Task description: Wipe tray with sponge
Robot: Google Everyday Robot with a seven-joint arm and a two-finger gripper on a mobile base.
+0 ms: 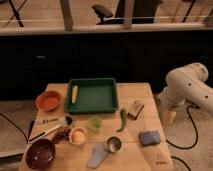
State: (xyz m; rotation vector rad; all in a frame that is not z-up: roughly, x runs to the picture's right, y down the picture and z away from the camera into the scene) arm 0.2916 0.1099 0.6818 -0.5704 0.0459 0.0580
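Note:
The dark green tray (pixel 93 95) sits at the far middle of the wooden table, with a yellow corn cob (pixel 74 93) lying along its left side. The blue-grey sponge (pixel 149 137) lies on the table at the front right, well apart from the tray. My gripper (pixel 170 116) hangs pointing down off the table's right edge, to the right of and a little beyond the sponge, holding nothing that I can see. The white arm (pixel 187 85) curves above it.
An orange bowl (pixel 49 100) stands left of the tray. A brown-and-white box (pixel 135 109), a green pepper (pixel 122 120) and a green cup (pixel 95 123) lie between tray and sponge. In front are a metal cup (pixel 114 144), a pale flat piece (pixel 97 156), a small bowl (pixel 78 135), a dark bowl (pixel 40 153) and a brush (pixel 47 131).

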